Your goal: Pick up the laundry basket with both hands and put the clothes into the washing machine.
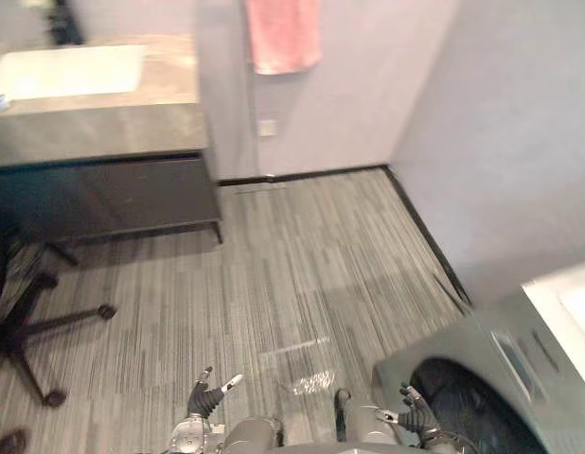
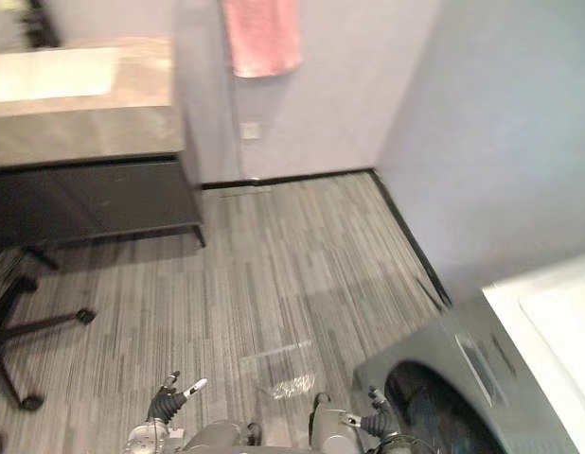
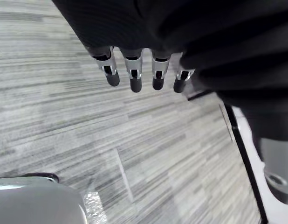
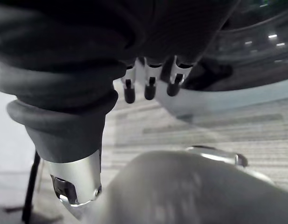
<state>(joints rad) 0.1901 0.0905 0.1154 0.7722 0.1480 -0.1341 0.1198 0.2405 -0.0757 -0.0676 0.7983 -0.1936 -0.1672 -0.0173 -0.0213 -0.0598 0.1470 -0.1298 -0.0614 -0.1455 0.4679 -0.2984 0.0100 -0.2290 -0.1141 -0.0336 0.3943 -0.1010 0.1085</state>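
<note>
The left hand (image 1: 203, 399) and the right hand (image 1: 417, 412) are both hanging open, fingers apart, holding nothing. The washing machine (image 1: 505, 364) is sitting just beside the right hand, on its outer side, so that hand is nearer.

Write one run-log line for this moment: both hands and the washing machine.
left hand: open, empty | right hand: open, empty, by washing machine | washing machine: at robot's right, door state unclear
</note>
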